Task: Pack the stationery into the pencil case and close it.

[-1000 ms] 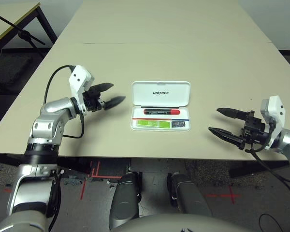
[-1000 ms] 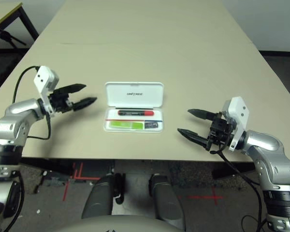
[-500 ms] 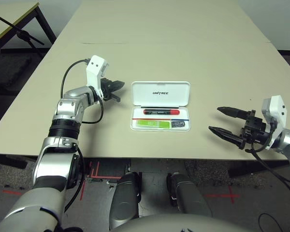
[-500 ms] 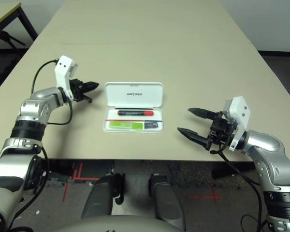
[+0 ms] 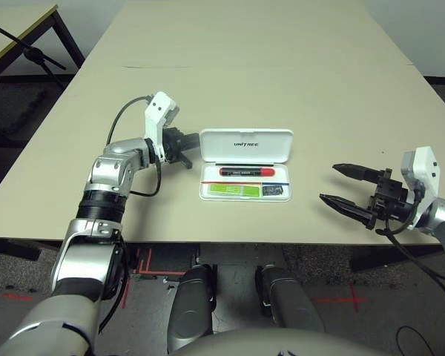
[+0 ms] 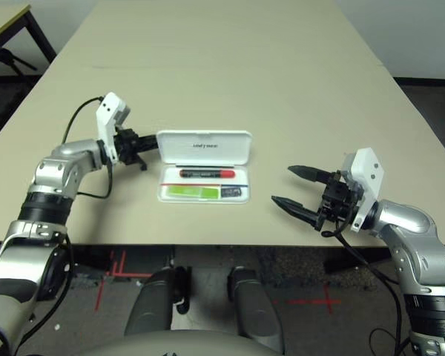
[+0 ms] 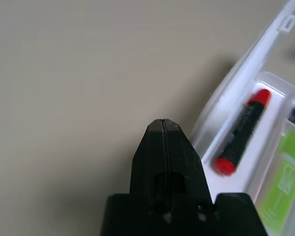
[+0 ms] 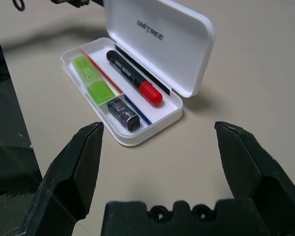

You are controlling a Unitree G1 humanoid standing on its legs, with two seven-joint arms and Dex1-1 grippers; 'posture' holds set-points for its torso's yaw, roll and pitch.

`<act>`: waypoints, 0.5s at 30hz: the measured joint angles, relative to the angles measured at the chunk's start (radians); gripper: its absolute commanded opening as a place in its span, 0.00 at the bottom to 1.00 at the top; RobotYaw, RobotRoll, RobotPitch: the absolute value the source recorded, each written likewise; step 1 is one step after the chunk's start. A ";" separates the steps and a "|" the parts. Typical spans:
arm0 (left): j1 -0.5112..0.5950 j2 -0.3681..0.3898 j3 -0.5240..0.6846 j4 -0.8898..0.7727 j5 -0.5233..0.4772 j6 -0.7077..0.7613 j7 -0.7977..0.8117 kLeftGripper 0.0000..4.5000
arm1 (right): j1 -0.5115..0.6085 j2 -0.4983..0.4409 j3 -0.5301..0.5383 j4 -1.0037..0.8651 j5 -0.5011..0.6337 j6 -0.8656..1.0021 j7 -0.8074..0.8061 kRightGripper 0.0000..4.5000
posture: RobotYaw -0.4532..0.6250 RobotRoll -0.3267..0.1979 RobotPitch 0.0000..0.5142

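Note:
The white pencil case [image 5: 208, 194] lies open at the table's middle, its lid [image 5: 246, 145] tilted back with black lettering. In its tray lie a black marker with a red end [image 5: 246, 171], a lime-green highlighter [image 5: 233, 190] and a small black-grey block [image 5: 275, 190]. My left gripper [image 5: 187, 143] is shut with nothing in it, its tip at the lid's left edge; whether it touches I cannot tell. The left wrist view shows its closed fingers [image 7: 162, 142] beside the marker [image 7: 241, 132]. My right gripper [image 5: 329, 182] stands open to the right of the case, pointing at it, with the tray [image 8: 174, 115] ahead.
The beige table [image 5: 282, 81] stretches far behind the case; its front edge [image 5: 208, 241] runs just below the tray. A black cable [image 5: 126, 119] loops off my left wrist. A second table with a black stand [image 5: 22, 37] sits beyond the left edge.
My left gripper has shut and swung right, from just left of the case up to the lid's left edge. The right arm has stayed put.

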 measured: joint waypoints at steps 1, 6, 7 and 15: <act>0.016 0.008 -0.004 -0.024 -0.007 0.000 -0.024 0.01 | -0.001 -0.001 0.000 0.003 -0.001 0.000 0.000 1.00 | 0.30 0.62 0.26; 0.082 0.037 -0.022 -0.138 -0.035 0.002 -0.109 0.01 | -0.011 -0.005 0.002 0.017 -0.009 -0.003 0.001 1.00 | 0.31 0.62 0.26; 0.089 0.042 -0.024 -0.154 -0.037 0.002 -0.120 0.01 | -0.011 -0.005 0.003 0.021 -0.010 -0.003 0.002 1.00 | 0.31 0.62 0.26; 0.115 0.055 -0.026 -0.211 -0.048 -0.008 -0.153 0.01 | -0.018 -0.005 0.005 0.028 -0.021 -0.004 0.006 1.00 | 0.31 0.62 0.27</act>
